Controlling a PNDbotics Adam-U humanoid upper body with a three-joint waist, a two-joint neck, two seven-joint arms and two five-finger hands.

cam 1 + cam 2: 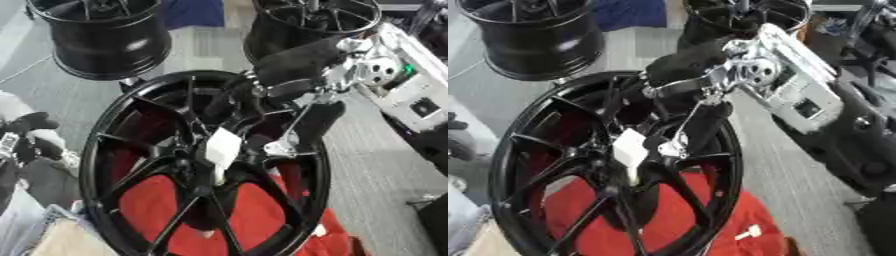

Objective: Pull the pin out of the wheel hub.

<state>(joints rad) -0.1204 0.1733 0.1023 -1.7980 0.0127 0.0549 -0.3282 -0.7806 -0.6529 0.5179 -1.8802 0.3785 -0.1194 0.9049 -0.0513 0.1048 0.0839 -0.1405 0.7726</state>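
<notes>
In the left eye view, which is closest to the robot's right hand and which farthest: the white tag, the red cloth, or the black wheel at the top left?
From the right hand, which reaches into the big wheel's spokes:
1. White tag, at the hub, just beside the fingers.
2. Red cloth, lower, behind the spokes.
3. Black wheel, far top left on the floor.

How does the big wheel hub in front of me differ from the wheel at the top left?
The front wheel hub faces the camera, its thin spokes showing red beneath; the top-left wheel is turned so that its barrel side shows. The front wheel hub fills most of the view; the top-left wheel sits farther back. The right hand reaches into the front wheel hub by a white piece; nothing touches the top-left wheel. Both are glossy black.
</notes>
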